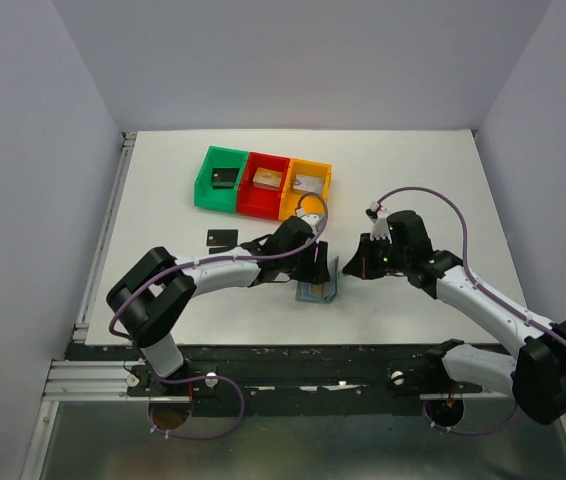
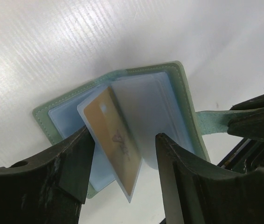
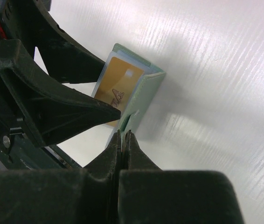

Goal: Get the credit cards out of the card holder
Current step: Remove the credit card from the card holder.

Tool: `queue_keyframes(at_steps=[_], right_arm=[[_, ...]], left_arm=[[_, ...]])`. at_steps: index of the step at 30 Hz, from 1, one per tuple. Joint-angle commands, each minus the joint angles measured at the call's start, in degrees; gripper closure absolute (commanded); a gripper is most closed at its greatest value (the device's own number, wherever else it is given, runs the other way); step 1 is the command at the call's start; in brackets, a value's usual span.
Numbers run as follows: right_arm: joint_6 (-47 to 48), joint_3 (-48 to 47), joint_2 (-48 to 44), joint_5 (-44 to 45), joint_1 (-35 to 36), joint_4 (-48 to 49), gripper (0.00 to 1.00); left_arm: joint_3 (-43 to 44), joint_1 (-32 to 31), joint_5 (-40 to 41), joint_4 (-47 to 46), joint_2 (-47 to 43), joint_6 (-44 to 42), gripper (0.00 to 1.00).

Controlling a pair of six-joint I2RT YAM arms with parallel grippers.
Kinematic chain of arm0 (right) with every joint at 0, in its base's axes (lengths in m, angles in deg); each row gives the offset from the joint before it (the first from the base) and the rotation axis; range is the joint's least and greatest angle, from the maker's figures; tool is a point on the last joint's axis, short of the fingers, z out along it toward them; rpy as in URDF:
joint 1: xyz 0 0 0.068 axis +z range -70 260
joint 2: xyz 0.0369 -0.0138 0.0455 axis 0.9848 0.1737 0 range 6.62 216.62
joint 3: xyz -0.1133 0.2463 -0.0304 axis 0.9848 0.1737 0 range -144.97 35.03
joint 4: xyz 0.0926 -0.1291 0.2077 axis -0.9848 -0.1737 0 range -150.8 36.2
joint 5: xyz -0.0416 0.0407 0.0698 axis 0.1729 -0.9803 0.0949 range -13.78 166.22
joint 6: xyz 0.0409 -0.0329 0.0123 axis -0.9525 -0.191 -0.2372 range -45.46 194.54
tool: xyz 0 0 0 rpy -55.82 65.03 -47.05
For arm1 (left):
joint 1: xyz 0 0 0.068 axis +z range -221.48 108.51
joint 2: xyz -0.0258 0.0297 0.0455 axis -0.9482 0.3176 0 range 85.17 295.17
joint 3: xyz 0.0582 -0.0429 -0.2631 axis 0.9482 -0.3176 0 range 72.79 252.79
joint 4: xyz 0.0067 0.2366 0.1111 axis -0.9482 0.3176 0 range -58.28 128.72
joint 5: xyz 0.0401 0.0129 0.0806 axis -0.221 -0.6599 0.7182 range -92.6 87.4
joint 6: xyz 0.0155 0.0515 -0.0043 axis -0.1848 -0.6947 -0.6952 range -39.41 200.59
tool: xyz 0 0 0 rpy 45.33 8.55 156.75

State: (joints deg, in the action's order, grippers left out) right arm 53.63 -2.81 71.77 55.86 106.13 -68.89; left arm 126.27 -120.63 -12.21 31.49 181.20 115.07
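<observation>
From above, three bins stand in one row, green, red and orange, each with one small piece inside, at about 11 o'clock from the card holder. The holder lies open on the white surface, between two tools: the left tool at its 11 o'clock and the right tool at its 2 o'clock. One black card lies flat on the surface at about 10 o'clock from the holder, well apart from it. This view is too small to show what the holder contains or how either tool's jaws stand. The left wrist view shows this: the holder is spread open, pale blue inside, and one gold card sits in a clear pocket. The left tool is open, one finger on each side of that pocket. At 3 o'clock, the right tool pinches the holder's tab. The right wrist view confirms that grip from behind: the right tool is closed on the tab at the holder's near edge, and the same gold card shows at 12 o'clock, with the left tool's fingers at 9 o'clock.
</observation>
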Motion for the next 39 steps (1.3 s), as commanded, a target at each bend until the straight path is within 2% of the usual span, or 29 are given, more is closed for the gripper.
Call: queue_keyframes(at_steps=[1,12,17,18,23,24,26,29,33,37,39], right_arm=[[0.3,0.5,0.4,2.3,-0.2,-0.8,1.0],[-2.3,2.7,0.4,7.6,-0.2,-1.9,1.0],[-3.5,3.3,0.5,9.3,-0.2,-2.7,1.0],[-3.6,3.3,0.5,9.5,-0.2,-2.8,0.97],[-4.6,3.0,-0.5,11.2,-0.2,-4.3,0.56],[-4.8,2.9,-1.0,12.1,-0.2,-4.9,0.5],[-5.0,2.6,-2.6,13.8,-0.2,-6.2,0.45],[-4.8,2.2,-6.7,14.9,-0.2,-7.3,0.44],[-4.8,3.2,-9.7,7.9,-0.2,-2.7,0.51],[-4.8,1.8,-5.3,3.0,-0.1,-0.5,0.61],[-5.1,1.9,-2.6,0.2,-0.1,1.3,0.64]], left_arm=[[0.4,-0.3,3.5,2.9,-1.5,-1.3,0.35],[3.1,-1.0,4.9,5.9,0.4,-2.7,0.51],[5.2,-2.0,6.8,8.4,1.8,-4.0,0.53],[5.7,-2.3,7.2,9.0,2.1,-4.2,0.53],[9.1,-3.5,9.1,13.0,4.4,-6.0,0.52],[9.7,-3.7,10.9,13.4,4.9,-6.2,0.52],[10.3,-3.9,11.4,14.2,5.5,-6.4,0.52],[10.6,-3.9,11.7,14.4,5.9,-6.3,0.52],[10.2,-4.1,12.6,14.5,5.6,-5.9,0.51],[9.0,-4.0,13.4,14.5,4.3,-5.4,0.52],[8.7,-4.0,14.0,15.0,3.7,-5.3,0.52]])
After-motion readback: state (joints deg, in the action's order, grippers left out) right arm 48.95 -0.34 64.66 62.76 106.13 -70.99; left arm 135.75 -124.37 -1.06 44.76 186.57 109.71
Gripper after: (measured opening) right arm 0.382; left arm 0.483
